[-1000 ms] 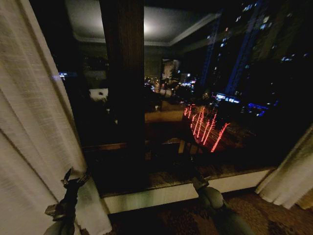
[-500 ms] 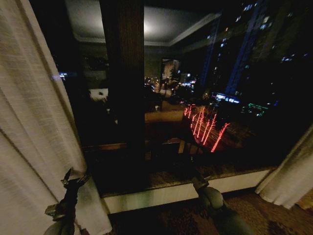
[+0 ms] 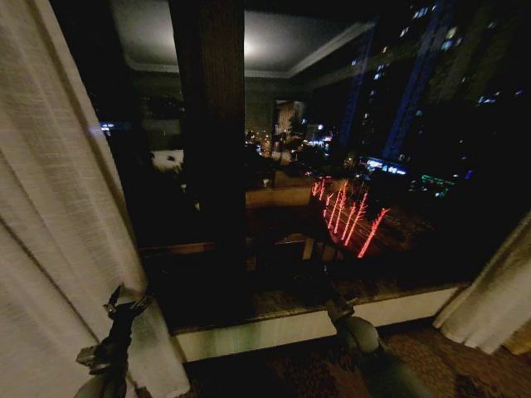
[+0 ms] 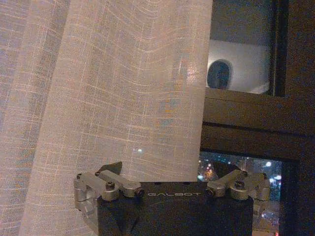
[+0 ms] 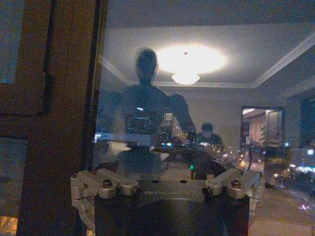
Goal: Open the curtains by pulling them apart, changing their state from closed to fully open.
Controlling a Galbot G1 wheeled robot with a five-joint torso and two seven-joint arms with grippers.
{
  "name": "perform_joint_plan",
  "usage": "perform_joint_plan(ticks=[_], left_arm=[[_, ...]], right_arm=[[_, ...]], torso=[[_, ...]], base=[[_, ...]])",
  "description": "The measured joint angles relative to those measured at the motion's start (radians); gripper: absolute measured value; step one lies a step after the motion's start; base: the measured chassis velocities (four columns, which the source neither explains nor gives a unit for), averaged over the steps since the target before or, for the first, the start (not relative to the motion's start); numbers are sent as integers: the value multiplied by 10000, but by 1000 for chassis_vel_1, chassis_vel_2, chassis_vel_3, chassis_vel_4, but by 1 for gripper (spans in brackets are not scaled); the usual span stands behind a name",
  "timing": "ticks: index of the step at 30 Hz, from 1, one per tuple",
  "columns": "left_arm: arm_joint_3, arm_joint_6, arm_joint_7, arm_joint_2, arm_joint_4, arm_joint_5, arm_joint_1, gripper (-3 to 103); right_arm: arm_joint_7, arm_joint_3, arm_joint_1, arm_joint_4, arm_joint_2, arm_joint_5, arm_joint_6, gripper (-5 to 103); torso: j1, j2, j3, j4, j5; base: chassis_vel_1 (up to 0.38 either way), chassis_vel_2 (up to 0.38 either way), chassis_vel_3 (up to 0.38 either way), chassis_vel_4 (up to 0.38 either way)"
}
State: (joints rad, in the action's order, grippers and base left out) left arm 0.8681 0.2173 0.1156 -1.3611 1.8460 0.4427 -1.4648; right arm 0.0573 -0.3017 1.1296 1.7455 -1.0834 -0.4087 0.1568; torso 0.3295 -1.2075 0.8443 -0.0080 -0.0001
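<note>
Curtains [image 3: 50, 215] bunched far left and lower right, window [image 3: 332, 166] bare between. Left gripper [image 3: 124, 308] lower left, spread beside fabric. Right gripper [image 3: 338, 311] bottom center, spread, empty.

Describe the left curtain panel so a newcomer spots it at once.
Start at the dark night window. On its left hangs a sheer cream-white pleated curtain panel, reaching the floor beside the left gripper. It looks far larger than the right panel.
</note>
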Motion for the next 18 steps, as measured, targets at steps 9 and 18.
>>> perform_joint_plan(ticks=[9, 18], left_arm=[[-1, 0, 0, 0, 0, 0, 1, 100], [-1662, -1723, -1409, 133, 177, -715, 930, 100]], right_arm=[[0, 0, 0, 0, 0, 0, 0, 100], [0, 0, 0, 0, 0, 0, 0, 100]], torso=[[0, 0, 0, 0, 0], [0, 0, 1, -1, 1]], base=[[0, 0, 0, 0], [0, 0, 0, 0]])
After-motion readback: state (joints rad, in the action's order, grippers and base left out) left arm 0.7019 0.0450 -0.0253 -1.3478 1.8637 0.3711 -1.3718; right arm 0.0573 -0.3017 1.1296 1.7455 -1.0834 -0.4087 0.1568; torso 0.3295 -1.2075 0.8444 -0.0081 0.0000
